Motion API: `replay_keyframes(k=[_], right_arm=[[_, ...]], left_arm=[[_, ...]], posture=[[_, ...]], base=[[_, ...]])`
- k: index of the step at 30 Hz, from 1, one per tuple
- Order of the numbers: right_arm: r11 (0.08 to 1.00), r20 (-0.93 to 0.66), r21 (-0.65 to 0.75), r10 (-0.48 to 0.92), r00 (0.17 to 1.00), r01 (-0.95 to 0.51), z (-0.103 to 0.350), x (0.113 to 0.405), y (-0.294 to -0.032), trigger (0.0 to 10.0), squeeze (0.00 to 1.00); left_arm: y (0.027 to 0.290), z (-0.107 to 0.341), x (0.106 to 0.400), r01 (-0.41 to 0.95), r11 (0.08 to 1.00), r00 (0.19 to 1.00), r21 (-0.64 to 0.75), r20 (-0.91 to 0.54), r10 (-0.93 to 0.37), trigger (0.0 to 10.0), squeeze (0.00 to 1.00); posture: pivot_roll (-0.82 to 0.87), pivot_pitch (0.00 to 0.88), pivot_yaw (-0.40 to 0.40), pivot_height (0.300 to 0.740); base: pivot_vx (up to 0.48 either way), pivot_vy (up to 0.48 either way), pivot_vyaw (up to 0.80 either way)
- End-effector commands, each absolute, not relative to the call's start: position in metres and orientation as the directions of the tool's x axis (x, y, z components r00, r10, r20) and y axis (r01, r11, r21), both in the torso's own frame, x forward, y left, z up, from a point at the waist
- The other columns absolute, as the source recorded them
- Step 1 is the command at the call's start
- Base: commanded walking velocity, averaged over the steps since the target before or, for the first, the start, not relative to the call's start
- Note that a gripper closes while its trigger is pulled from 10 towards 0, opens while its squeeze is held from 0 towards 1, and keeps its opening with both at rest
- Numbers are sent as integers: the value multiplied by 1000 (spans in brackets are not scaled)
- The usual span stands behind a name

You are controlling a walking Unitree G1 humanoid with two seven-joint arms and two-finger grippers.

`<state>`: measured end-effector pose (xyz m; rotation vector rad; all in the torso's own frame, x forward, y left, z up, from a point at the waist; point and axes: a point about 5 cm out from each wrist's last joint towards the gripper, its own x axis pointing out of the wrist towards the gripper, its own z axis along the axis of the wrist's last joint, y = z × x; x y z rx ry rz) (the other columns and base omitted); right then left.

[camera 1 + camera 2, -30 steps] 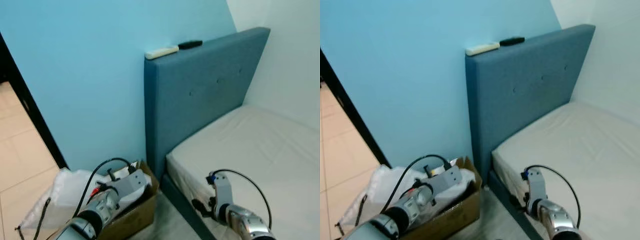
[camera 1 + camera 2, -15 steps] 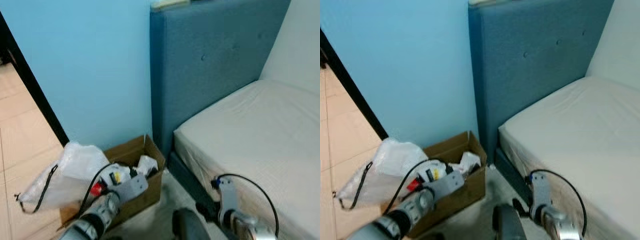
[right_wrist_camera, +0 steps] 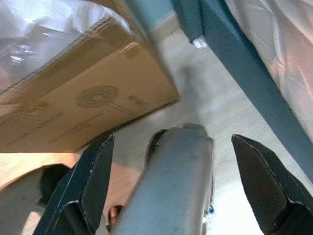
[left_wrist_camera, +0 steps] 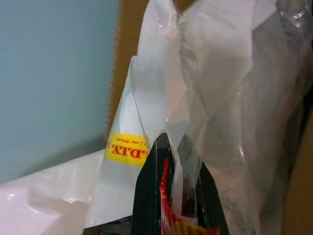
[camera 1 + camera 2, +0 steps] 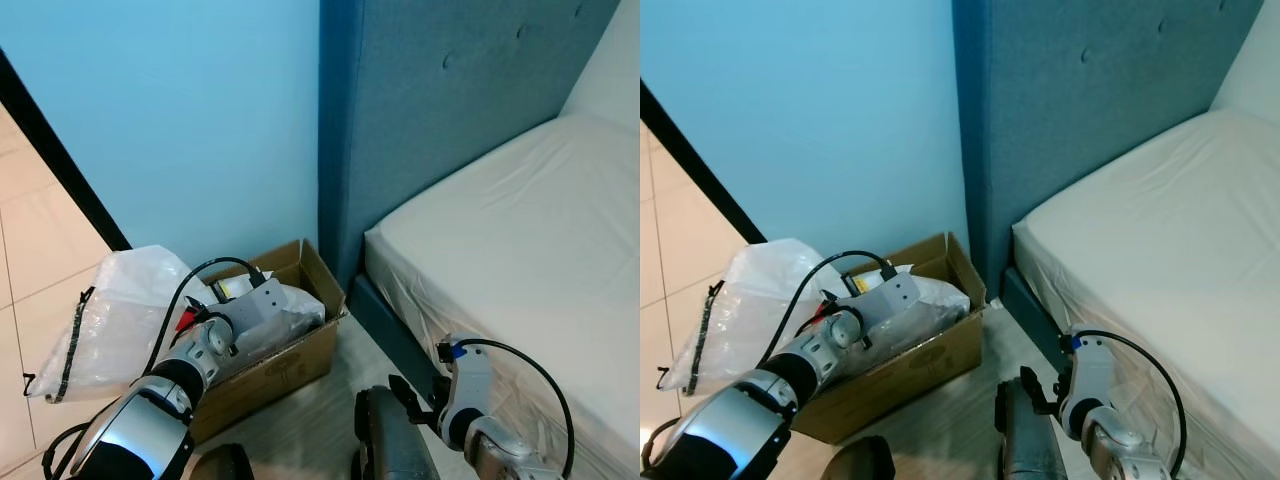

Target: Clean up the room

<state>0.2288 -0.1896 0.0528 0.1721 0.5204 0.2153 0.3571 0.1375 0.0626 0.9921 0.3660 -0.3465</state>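
An open cardboard box [image 5: 285, 362] stands on the floor between the blue wall and the bed, stuffed with clear plastic bags [image 5: 285, 312]. My left gripper [image 4: 172, 142] reaches into the box among the bags. Its fingers are shut on a red and yellow wrapper [image 4: 166, 188]. A bag with a yellow label [image 4: 126, 149] lies just beyond the fingertips. My right gripper [image 3: 176, 161] hangs open low over the floor beside the bed, its fingers [image 3: 93, 181] spread on either side of my own grey leg [image 3: 168, 186].
A crumpled white plastic bag [image 5: 120, 310] with a black strap lies left of the box. The blue headboard [image 5: 430, 120] and white mattress [image 5: 520, 240] fill the right. A black door frame [image 5: 55, 150] runs along the left, with tiled floor beyond it.
The camera has tilted down, so box and bed sit higher in view and my legs show. My left gripper stays in the box; the right arm holds low by the bed.
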Motion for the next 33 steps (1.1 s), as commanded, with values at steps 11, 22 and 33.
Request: replay_keyframes(k=[11, 22, 33], right_arm=[[857, -442, 286, 515, 734, -429, 78, 169, -156, 10000, 0], [798, -388, 357, 600, 700, -486, 102, 139, -137, 10000, 0], [799, -357, 334, 598, 718, -500, 115, 144, -141, 10000, 0]], left_arm=[[159, 22, 327, 668, 370, 713, 645, -697, -73, 10000, 0], [147, 48, 348, 486, 517, 847, 705, -526, -79, 10000, 0], [130, 88, 373, 363, 684, 914, 633, -383, -130, 10000, 1000]], posture=[[-295, 388, 91, 533], [-368, 464, 72, 533], [-386, 428, 74, 533]], base=[[0, 0, 0], [0, 0, 0], [0, 0, 0]])
